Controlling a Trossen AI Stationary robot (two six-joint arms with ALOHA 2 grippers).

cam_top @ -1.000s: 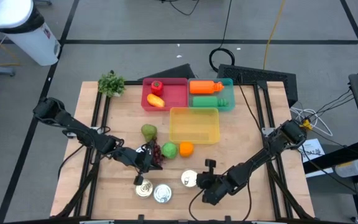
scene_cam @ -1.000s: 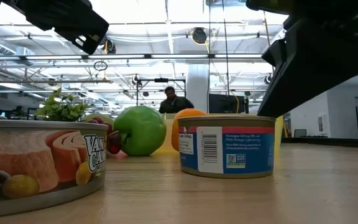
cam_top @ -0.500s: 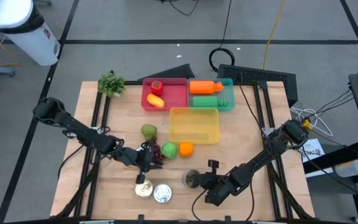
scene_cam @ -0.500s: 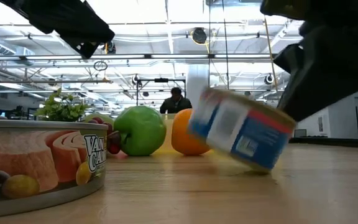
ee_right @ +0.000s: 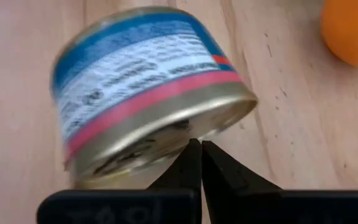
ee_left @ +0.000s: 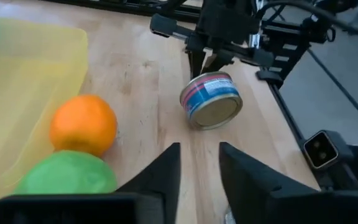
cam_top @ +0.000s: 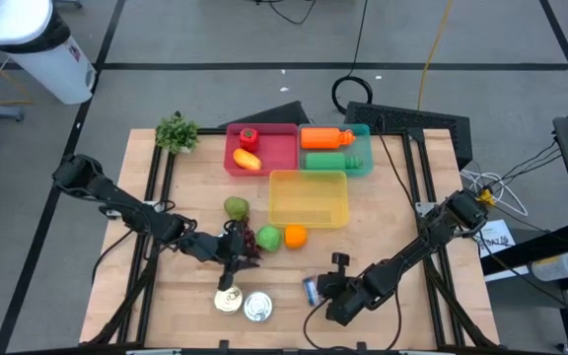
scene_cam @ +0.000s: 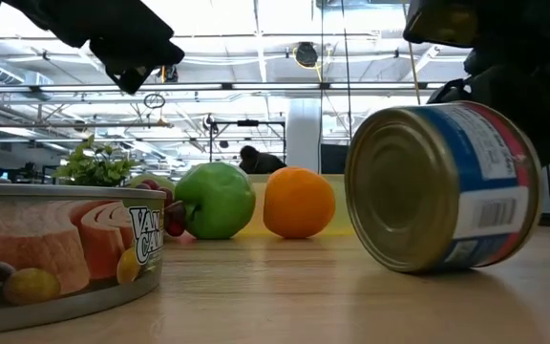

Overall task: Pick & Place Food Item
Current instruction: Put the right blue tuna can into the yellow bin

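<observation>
The wooden table [cam_top: 383,212] carries three trays at its far side: a yellow tray [cam_top: 309,197], a red tray [cam_top: 261,150] with a tomato and an orange-coloured piece inside, and a teal tray [cam_top: 361,148] with an orange bottle and a green bottle. A small green plant [cam_top: 177,131] stands at the far left corner.

In the middle of the table lie a pear [cam_top: 236,207], dark grapes [cam_top: 248,240], a green apple [cam_top: 268,237] and an orange [cam_top: 295,236] — the last two just beside each other, near the yellow tray.

At the near side two cans [cam_top: 243,304] stand upright; on the closer one [scene_cam: 60,253] the low view shows large white letters "VA" and "CA", the rest is cut off. A blue can [cam_top: 312,289] with a red stripe lies tipped on its side, its barcode [scene_cam: 493,215] visible; the small print is not readable.

The right gripper [cam_top: 331,286] is touching this blue can, its fingers [ee_right: 199,163] pressed together at the lid end and holding it tipped. The left gripper [cam_top: 231,254] hangs over the grapes, fingers [ee_left: 166,177] a little apart.
</observation>
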